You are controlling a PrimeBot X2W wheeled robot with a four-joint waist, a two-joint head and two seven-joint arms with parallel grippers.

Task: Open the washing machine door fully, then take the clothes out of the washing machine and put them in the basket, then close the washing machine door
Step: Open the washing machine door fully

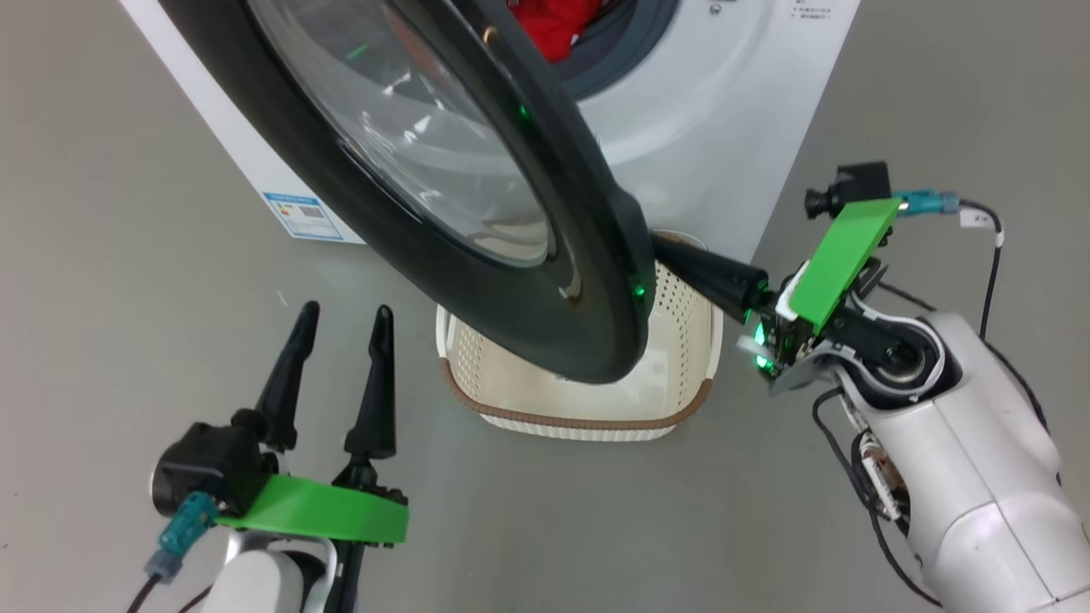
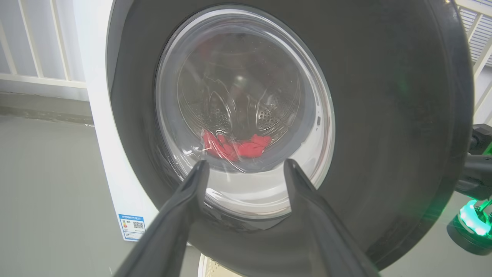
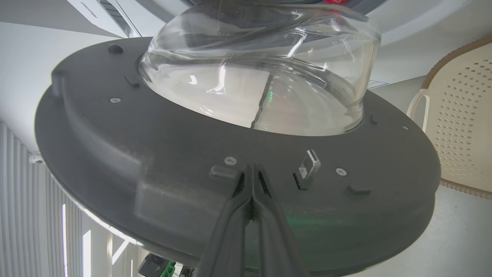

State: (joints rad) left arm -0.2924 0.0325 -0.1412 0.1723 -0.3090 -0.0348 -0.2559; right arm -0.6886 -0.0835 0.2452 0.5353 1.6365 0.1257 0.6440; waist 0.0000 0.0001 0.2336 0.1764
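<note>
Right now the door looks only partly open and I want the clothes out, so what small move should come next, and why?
Probably push the door further open with the right gripper: shut, its tips seem to rest on the door's inner face, and the door hangs over the basket, in the way of the red clothes.

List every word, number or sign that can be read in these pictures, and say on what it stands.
Nothing can be read for certain.
Blue label sticker on the washing machine side: print too small to read.
Small grey print on the machine's front, top corner: too small.
Grey lettering on a white panel, right wrist view: blurred.
</note>
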